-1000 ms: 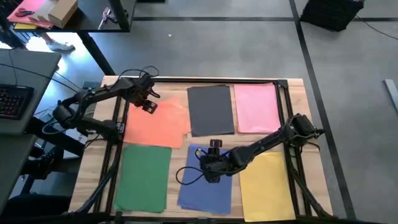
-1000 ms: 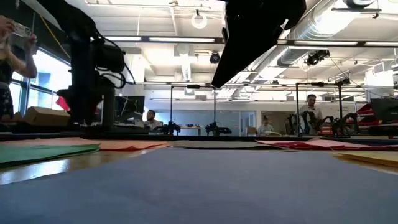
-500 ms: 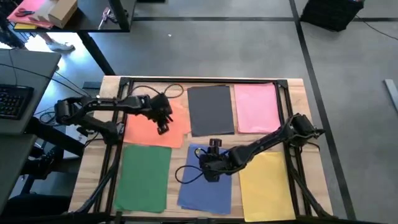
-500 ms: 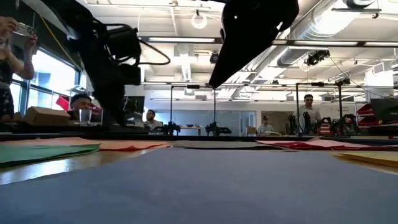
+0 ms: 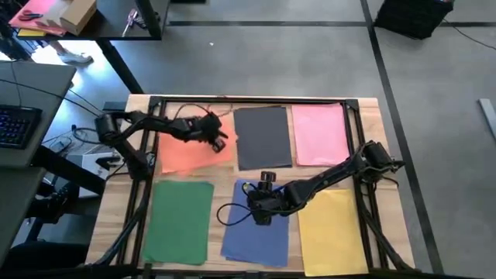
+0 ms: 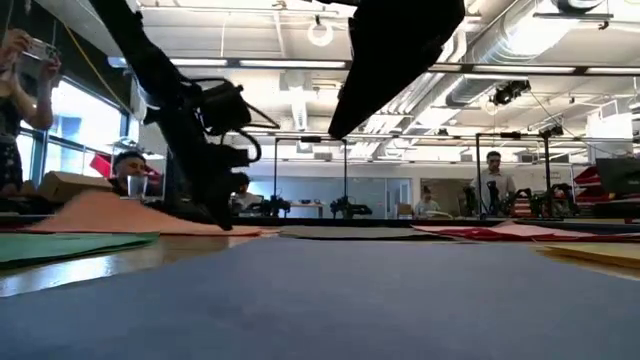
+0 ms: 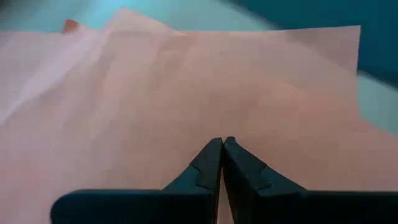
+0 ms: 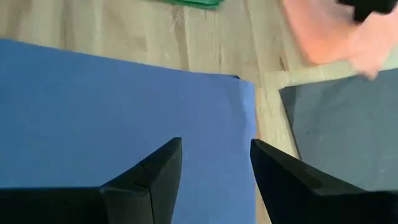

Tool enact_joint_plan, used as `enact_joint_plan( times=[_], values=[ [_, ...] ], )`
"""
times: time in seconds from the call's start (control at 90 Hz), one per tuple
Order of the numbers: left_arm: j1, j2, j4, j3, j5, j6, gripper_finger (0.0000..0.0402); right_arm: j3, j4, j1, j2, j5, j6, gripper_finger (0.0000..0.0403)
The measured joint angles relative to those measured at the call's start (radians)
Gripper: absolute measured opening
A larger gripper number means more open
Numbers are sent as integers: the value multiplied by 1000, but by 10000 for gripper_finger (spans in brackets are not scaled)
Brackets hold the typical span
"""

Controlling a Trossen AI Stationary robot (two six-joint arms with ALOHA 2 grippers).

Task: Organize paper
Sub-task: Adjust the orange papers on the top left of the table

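Six sheets of paper lie on the wooden table: orange [image 5: 186, 155], dark grey [image 5: 263, 138], pink [image 5: 319, 133], green [image 5: 180, 221], blue [image 5: 260, 236] and yellow [image 5: 332, 229]. My left gripper [image 5: 221, 142] is shut, its tips down on the orange sheet [image 7: 186, 81] near the sheet's right edge. That sheet is creased. In the low view its left part [image 6: 105, 208] rises off the table. My right gripper [image 8: 216, 146] hovers open over the blue sheet's far end [image 8: 124, 106] and touches nothing. My left gripper rests its shut fingertips [image 7: 222, 144] on the orange sheet's top face [image 7: 222, 127], near the right edge, slanting down from the table's left. Whether a layer is caught between the fingers, I cannot tell. The sheet lies flat at the tips and humps up toward the left.
A black frame [image 5: 248, 99] runs along the table's far edge and down both sides. Bare wood [image 5: 225, 186] shows in narrow strips between the sheets. Beyond the table's left edge stands a desk with a keyboard [image 5: 12, 124]. People stand in the room behind [image 6: 495, 175].
My left gripper has swung from the orange sheet's far-left corner toward the table's right edge and come down onto the sheet near the dark grey one. The orange sheet, flat before, has buckled. Its left part now stands up off the table.
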Motion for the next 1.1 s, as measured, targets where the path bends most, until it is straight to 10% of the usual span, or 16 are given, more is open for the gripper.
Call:
enact_joint_plan(
  times=[0.356,0.778,1.1],
  values=[
    [291,-102,-37,8,142,5,0,0,-3,0,0,-1,15,176],
    [73,-49,43,-28,185,73,0,0,2,-8,0,4,0,176],
    [162,-33,36,-66,56,-213,0,0,2,1,0,-8,3,176]
  ],
)
